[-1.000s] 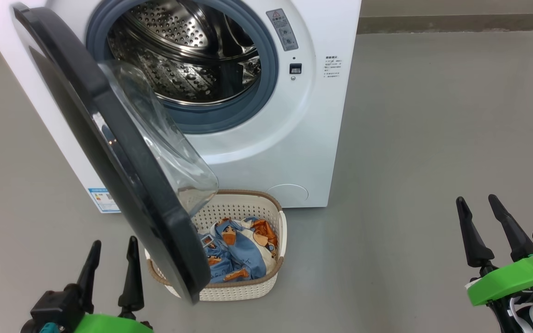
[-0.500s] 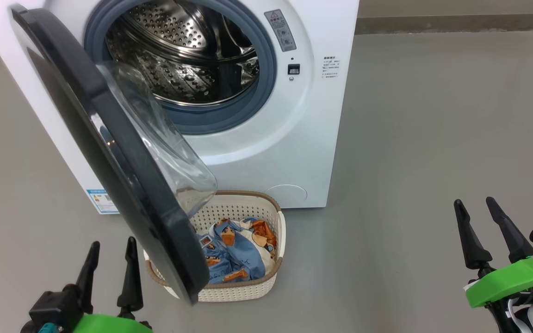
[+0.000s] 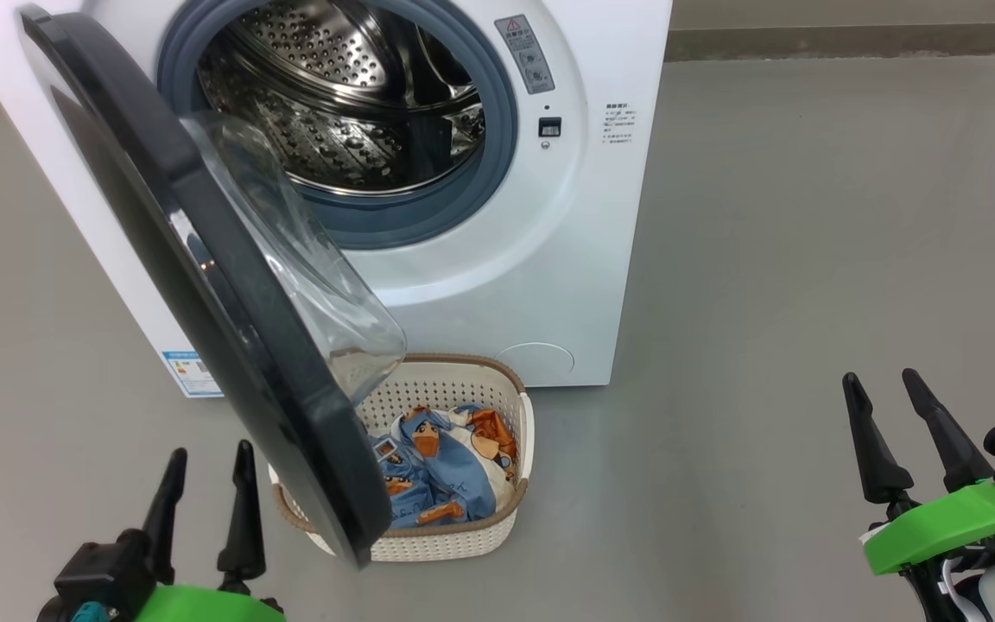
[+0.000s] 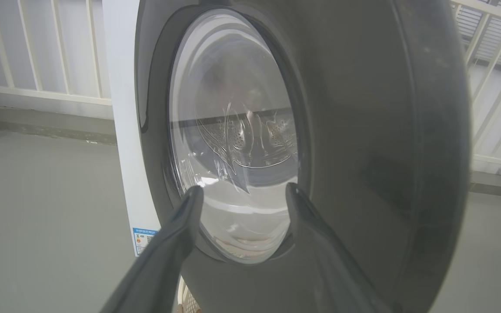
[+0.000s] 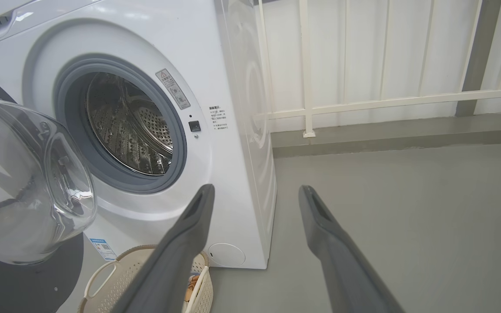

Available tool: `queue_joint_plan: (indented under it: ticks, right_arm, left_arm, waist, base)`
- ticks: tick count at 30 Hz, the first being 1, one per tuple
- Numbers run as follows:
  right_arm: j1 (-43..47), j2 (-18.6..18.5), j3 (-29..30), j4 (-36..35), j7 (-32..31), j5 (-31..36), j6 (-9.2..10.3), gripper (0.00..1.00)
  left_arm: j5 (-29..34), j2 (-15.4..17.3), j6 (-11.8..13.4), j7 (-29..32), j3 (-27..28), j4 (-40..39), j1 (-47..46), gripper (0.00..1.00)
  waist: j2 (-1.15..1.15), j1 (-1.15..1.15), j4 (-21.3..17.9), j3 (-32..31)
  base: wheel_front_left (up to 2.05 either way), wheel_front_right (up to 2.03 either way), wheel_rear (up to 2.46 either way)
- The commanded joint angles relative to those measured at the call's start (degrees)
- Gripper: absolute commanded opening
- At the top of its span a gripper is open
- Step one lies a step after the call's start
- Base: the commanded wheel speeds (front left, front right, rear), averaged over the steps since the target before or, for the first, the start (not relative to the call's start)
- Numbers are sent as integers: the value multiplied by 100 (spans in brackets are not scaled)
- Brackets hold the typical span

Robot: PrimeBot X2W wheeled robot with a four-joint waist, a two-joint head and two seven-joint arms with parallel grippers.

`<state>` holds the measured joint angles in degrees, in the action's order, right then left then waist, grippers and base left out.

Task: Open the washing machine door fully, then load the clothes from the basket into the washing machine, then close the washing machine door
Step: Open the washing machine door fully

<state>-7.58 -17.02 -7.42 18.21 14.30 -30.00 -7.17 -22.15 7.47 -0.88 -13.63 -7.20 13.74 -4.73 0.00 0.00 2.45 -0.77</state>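
The white washing machine [image 3: 549, 285] stands ahead, its steel drum bare. Its black washing machine door [image 3: 204, 285] swings out toward me, glass bowl bulging over the basket [image 3: 497, 527]. Blue bear-print clothes [image 3: 441, 471] lie in the cream basket on the floor in front of the machine. My left gripper [image 3: 211, 453] is open, low left, just left of the door's free edge; its wrist view faces the door's outer side [image 4: 363, 130]. Far right, my right gripper [image 3: 879, 382] is open over bare floor, and in its wrist view the right gripper [image 5: 255, 191] points at the machine's right edge and the floor beside it.
Grey floor [image 3: 808, 216] spreads to the right of the machine. A white railing [image 5: 385, 102] and a low kerb run behind it. A blue label [image 3: 191, 373] sits at the machine's lower left corner.
The whole picture has barely shifted, so the camera has hardly moved. The right gripper has stayed in place. Door, basket and clothes stand as before.
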Motion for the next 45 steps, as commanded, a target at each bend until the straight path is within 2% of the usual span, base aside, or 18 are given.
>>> queue_joint_plan:
  ticks: [1, 2, 14, 22, 28, 33, 39, 45]
  right_arm:
    - [-99, -88, -86, -127, 70, 120, -32, 100]
    - [-100, -82, -87, -127, 70, 120, -32, 100]
    - [-101, -4, -78, -113, 70, 119, -32, 100]
    - [-99, 34, -115, -95, 70, 102, -32, 100]
    - [-100, 44, -127, -66, 70, 94, -32, 100]
    - [-114, 71, -152, -61, 70, 91, -32, 100]
    - [-121, 101, -165, -75, 70, 79, -32, 100]
    - [-112, 129, -141, -90, 70, 70, -32, 100]
  left_arm:
    - [-41, 110, 47, -47, 167, -106, -270, 67]
    - [-45, 112, 48, -48, 164, -112, -272, 0]
    - [27, 253, 134, -106, 348, -476, -516, 0]
    - [195, 156, 187, -127, 300, -1543, -658, 0]
    - [388, 96, 188, -51, 18, -2509, -738, 0]
    - [444, -9, 143, 179, -333, -2937, -941, 0]
    - [464, -146, 45, 512, -905, -3038, -990, 0]
    - [341, -251, 3, 804, -1439, -2697, -651, 0]
  waist:
    - [0, 0, -2, 1]
    - [0, 0, -5, 2]
    - [0, 0, -10, 4]
    - [0, 0, -32, -20]
    - [0, 0, -40, -24]
    - [0, 0, -65, -26]
    - [0, 0, -162, 4]
    - [0, 0, -276, 83]
  base:
    - [0, 0, 0]
    - [0, 0, 0]
    - [0, 0, 0]
    - [0, 0, 0]
    - [0, 0, 0]
    - [0, 0, 0]
    - [0, 0, 0]
    - [0, 0, 0]
